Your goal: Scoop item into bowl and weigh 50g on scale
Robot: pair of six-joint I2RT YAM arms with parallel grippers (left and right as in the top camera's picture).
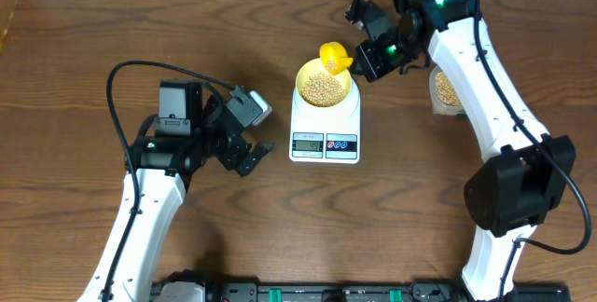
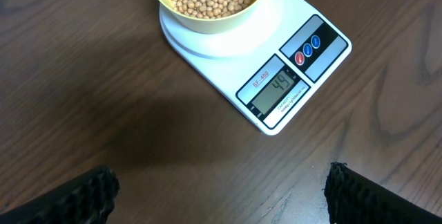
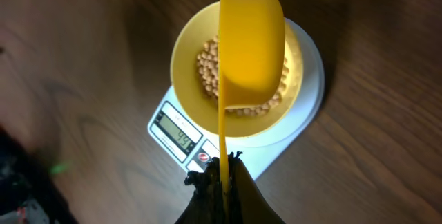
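The pale yellow-green bowl [image 1: 325, 85] sits on the white scale [image 1: 325, 139] and holds a pile of tan beans [image 1: 324, 86]. The scale's display [image 2: 280, 89] reads 49. My right gripper [image 1: 371, 57] is shut on the handle of a yellow scoop [image 1: 335, 58], which is tipped on its side over the bowl's far rim. In the right wrist view the scoop [image 3: 250, 44] hangs above the beans [image 3: 207, 68] in the bowl [image 3: 183, 58]. My left gripper [image 1: 244, 156] is open and empty, raised over the table left of the scale [image 2: 228, 51].
A clear tub with more beans [image 1: 447, 89] stands right of the scale, partly behind my right arm. A cardboard edge [image 1: 7, 13] lies at the far left.
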